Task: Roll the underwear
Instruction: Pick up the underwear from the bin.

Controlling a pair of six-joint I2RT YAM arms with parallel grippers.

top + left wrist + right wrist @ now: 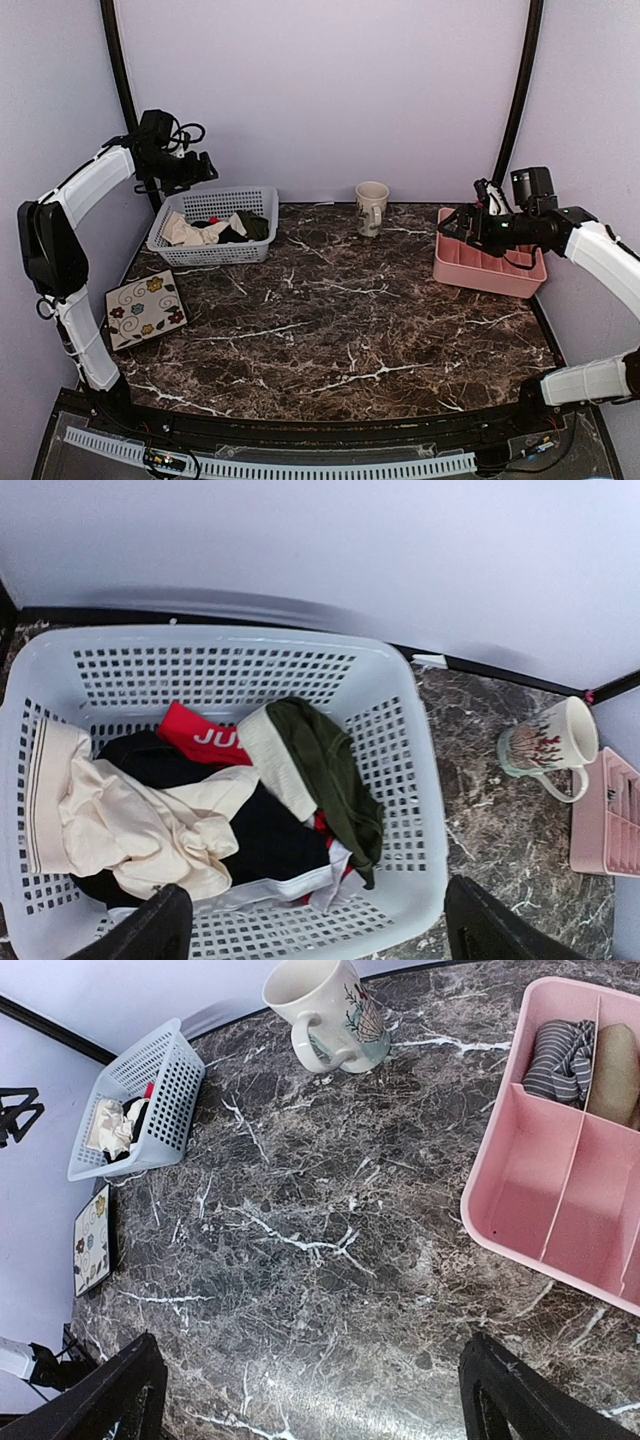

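The cream-beige underwear (130, 830) lies crumpled at the left of the white laundry basket (420, 810), on top of black garments. It also shows in the top view (185, 230) and small in the right wrist view (108, 1125). My left gripper (205, 168) hangs above the basket's back left, jaws wide open and empty; its fingertips (150, 930) frame the basket's near rim. My right gripper (455, 222) hovers high over the left end of the pink tray (490, 272), open and empty.
A cream mug (372, 207) stands at the back centre. The pink divided tray (520, 1210) holds a striped rolled garment (560, 1060) and a tan one (612, 1070). A floral tile (146, 308) lies at the left front. The basket (255, 248) sits back left.
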